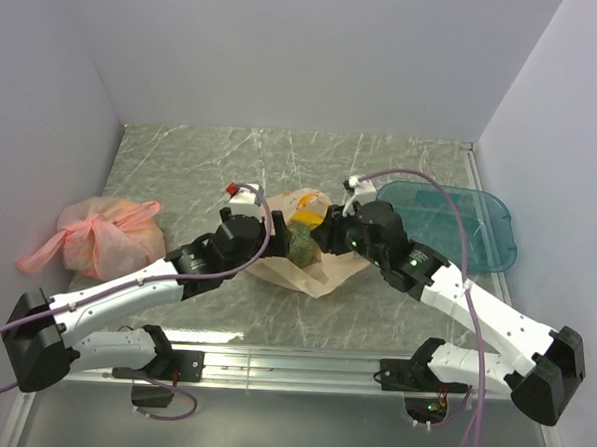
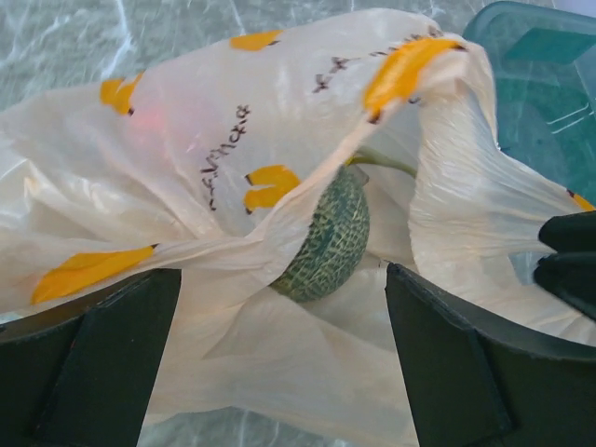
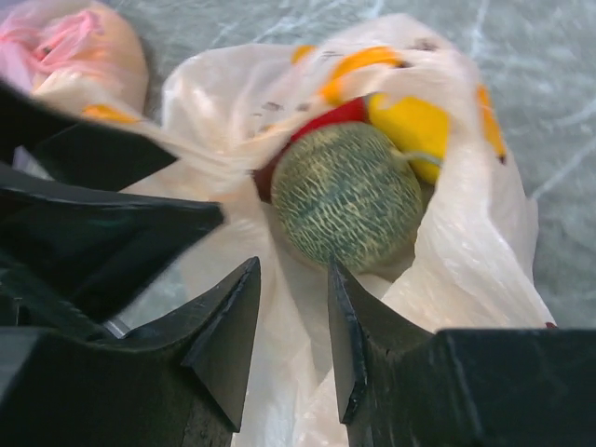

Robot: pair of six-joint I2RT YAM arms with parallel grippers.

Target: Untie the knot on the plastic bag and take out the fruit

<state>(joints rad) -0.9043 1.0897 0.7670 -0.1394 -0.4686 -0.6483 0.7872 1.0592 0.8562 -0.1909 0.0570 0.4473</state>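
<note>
The plastic bag (image 1: 321,270) lies mid-table with its mouth open; no tied knot shows. The netted melon (image 1: 301,248) sits in the mouth, with the yellow fruit (image 1: 301,221) behind it. My left gripper (image 1: 269,244) is open just left of the melon (image 2: 326,237), its fingers (image 2: 88,358) wide apart over the bag film (image 2: 186,121). My right gripper (image 1: 325,237) is open just right of the melon (image 3: 345,196), bag film (image 3: 293,354) in the gap between its fingers (image 3: 228,326). The red fruit (image 3: 317,123) and yellow fruit (image 3: 414,130) lie behind the melon. The purple fruits are hidden.
A knotted pink bag (image 1: 103,235) lies at the left, also in the right wrist view (image 3: 74,47). A teal tray (image 1: 459,227) sits right of the bag, also in the left wrist view (image 2: 540,84). White walls enclose the marble tabletop (image 1: 202,158).
</note>
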